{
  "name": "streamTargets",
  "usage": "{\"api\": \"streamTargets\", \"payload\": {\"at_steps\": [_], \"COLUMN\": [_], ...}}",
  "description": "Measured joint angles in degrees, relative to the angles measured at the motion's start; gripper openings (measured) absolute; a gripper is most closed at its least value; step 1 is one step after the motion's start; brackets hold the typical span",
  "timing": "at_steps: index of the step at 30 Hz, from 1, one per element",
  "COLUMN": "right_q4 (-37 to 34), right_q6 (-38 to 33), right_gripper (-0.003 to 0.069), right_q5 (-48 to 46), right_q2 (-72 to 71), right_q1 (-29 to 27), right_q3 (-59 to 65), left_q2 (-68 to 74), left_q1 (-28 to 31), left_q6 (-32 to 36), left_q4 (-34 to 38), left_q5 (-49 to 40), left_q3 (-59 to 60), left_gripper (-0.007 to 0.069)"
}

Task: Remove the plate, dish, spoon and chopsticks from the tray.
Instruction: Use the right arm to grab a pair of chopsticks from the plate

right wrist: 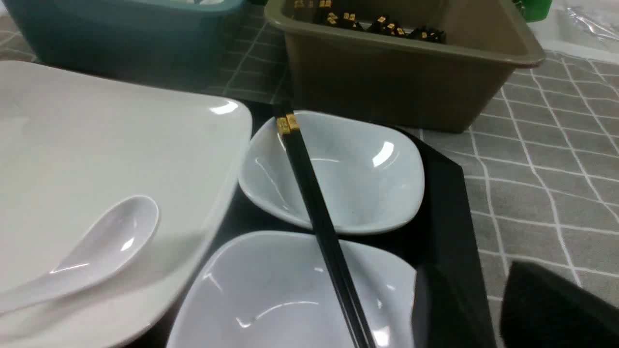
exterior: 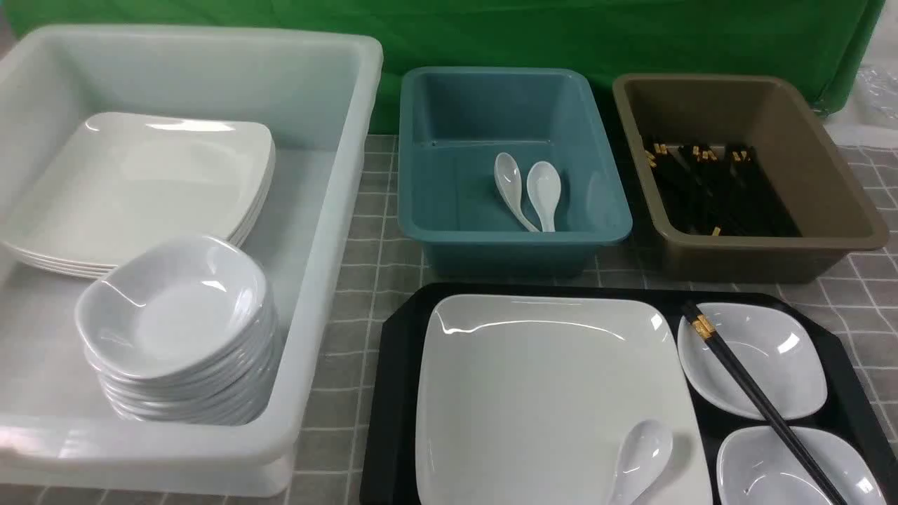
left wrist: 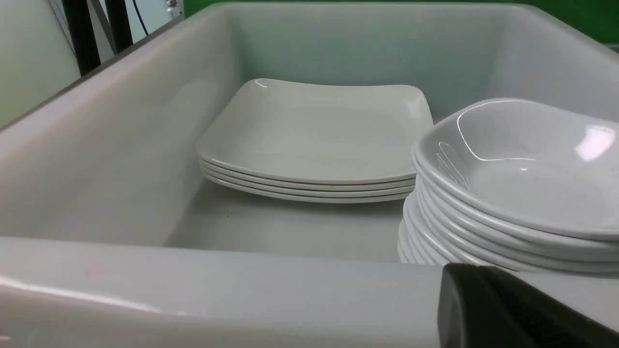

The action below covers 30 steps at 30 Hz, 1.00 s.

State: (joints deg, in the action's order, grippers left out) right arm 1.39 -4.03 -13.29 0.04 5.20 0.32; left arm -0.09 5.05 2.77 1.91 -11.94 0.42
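Black tray (exterior: 393, 393) on counter (exterior: 365, 231), plate (exterior: 533, 393) filling its left, spoon (exterior: 642, 459) lying on plate, chopsticks (exterior: 758, 397) across far dish (exterior: 779, 351) and near dish (exterior: 765, 470), left tool (left wrist: 508, 309) pressed together, right tool (right wrist: 556, 309) state unclear.

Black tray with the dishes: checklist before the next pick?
1. Thin black chopsticks lie unobstructed across the small white bowls: ok.
2. Large white square plate free to lift: not ok, the glossy white soup spoon rests on it.
3. Brown plastic tub has room for chopsticks: ok.
4. Blue plastic tub, two spoons inside, has room: ok.
5. Plate stack in the big white tub is uncovered: ok.
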Motion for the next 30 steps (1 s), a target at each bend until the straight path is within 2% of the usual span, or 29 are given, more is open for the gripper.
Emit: {"api": "streamTargets", "payload": {"at_steps": [26,28,30], "right_q4": [0.0,0.0,0.0], "right_q6": [0.0,0.0,0.0], "right_gripper": [0.0238,0.0238,0.0238], "right_q5": [0.0,0.0,0.0], "right_q2": [0.0,0.0,0.0], "right_q1": [0.0,0.0,0.0], "right_q3": [0.0,0.0,0.0], "left_q2": [0.0,0.0,0.0], "left_q1": [0.0,0.0,0.0], "left_q6": [-0.09,-1.03,-7.08], "left_q4": [0.08,1.42,10.75], "left_q5": [0.8,2.31,8.34], "left_q3": [0.0,0.0,0.0], "left_gripper": [0.0008,0.0008,0.0008]}}
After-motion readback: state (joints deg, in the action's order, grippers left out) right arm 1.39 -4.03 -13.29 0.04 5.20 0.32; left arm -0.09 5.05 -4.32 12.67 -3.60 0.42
